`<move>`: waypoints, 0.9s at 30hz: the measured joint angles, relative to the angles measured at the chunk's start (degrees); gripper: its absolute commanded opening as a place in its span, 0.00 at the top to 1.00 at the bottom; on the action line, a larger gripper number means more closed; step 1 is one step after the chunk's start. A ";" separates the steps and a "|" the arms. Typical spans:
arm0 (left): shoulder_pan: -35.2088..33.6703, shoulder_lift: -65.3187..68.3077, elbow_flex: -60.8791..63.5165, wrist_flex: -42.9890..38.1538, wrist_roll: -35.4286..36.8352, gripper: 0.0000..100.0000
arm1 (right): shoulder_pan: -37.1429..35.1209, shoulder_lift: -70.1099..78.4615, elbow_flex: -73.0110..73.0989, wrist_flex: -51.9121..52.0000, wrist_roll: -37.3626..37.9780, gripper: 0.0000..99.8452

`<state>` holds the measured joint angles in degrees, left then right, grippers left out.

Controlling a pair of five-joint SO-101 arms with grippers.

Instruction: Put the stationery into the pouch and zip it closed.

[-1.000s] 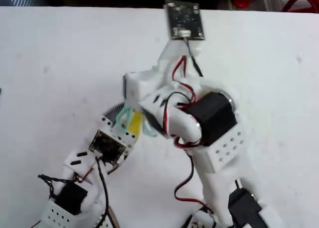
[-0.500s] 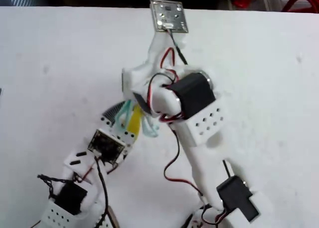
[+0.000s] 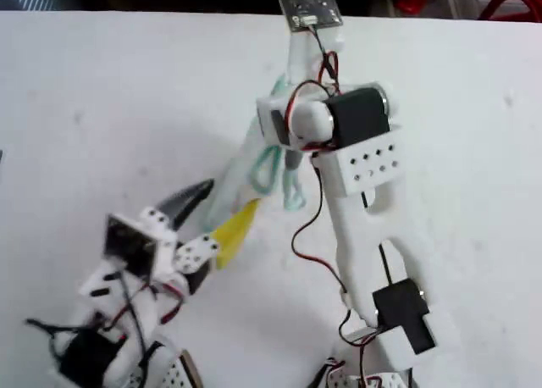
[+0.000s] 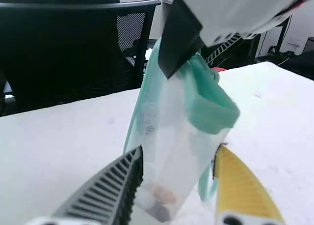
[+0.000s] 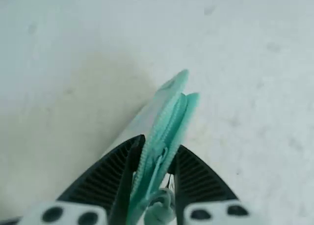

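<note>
the arms have just drawn apart, and the pouch hangs over the desk, right jaws clamped on its teal zip edge, left jaws open around its other end.

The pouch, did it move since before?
Yes. In the high view the top end of the pouch has gone toward the far edge of the table, held by the right gripper; its other end is free between the left gripper's open fingers.
</note>
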<state>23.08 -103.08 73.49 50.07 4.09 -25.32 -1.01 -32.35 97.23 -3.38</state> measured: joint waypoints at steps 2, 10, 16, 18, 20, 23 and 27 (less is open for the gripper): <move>-0.18 -0.97 -6.07 6.42 0.26 0.73 | 0.18 0.00 0.00 0.00 7.82 0.98; -0.18 -0.97 -16.62 13.71 -9.49 0.74 | -0.18 -8.44 0.09 0.26 40.18 0.98; -6.59 -0.97 -16.79 13.71 -16.79 0.79 | -2.02 -18.02 0.26 0.44 52.40 0.98; -8.88 -0.97 -16.70 13.71 -17.05 0.78 | -3.34 -19.16 1.32 0.44 54.42 0.98; -10.55 -1.05 -15.21 12.48 -17.23 0.75 | -3.69 -19.25 2.37 0.44 56.00 0.98; -11.69 -1.05 -10.29 9.67 -17.58 0.70 | -3.87 -19.96 5.01 0.44 59.69 0.98; -11.60 -1.05 -6.59 8.09 -18.20 0.70 | -6.33 -24.97 11.34 0.44 67.87 0.98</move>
<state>11.47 -104.13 66.90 58.15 -14.11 -31.65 -25.98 -21.01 97.67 64.48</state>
